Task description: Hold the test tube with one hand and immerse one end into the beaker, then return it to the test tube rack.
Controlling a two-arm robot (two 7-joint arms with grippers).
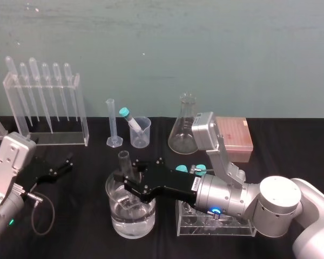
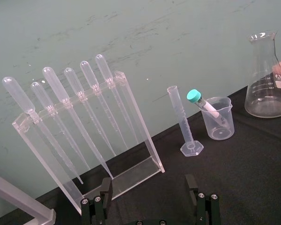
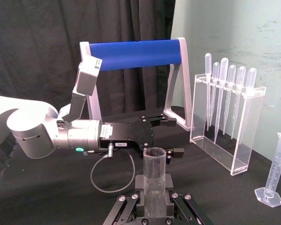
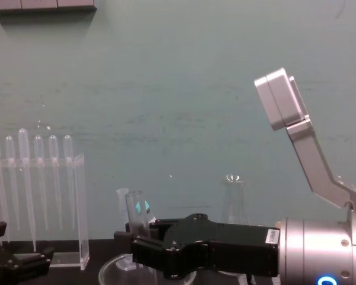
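The table is draped in black cloth (image 1: pixel 291 145) that runs back to a scuffed teal-green wall (image 1: pixel 205 48). Off to one side of the room hangs a black curtain (image 3: pixel 37 47), and in front of it stands a white frame carrying a blue padded roller (image 3: pixel 136 54).

The flask (image 1: pixel 184 127) stands near the back edge of the cloth. The pink rack (image 1: pixel 235 139) lies just beside the flask on the robot's right. To the flask's left is the beaker (image 1: pixel 144 137), with a teal-capped tube (image 1: pixel 128 117) leaning in it. The cylinder (image 1: pixel 113 121) is next along from the beaker, and the pipette stand (image 1: pixel 46 105) is well beyond that.

In front of the flask and a little to its left, nearer the robot, sits a wide glass dish (image 1: pixel 119 224) holding water. The right gripper (image 1: pixel 127 181) reaches in over the dish, its fingers clamped on the test tube (image 1: pixel 123 160). The test tube stands upright with its open mouth above the fingers. Its lower part goes down inside the dish's rim, but I cannot tell whether the end meets the water. The right arm passes over a clear holder (image 1: pixel 216 226) in front of the flask.

The left gripper (image 1: pixel 65 164) rests low over the cloth, far to the flask's left. Its fingers are spread wide with nothing between them.
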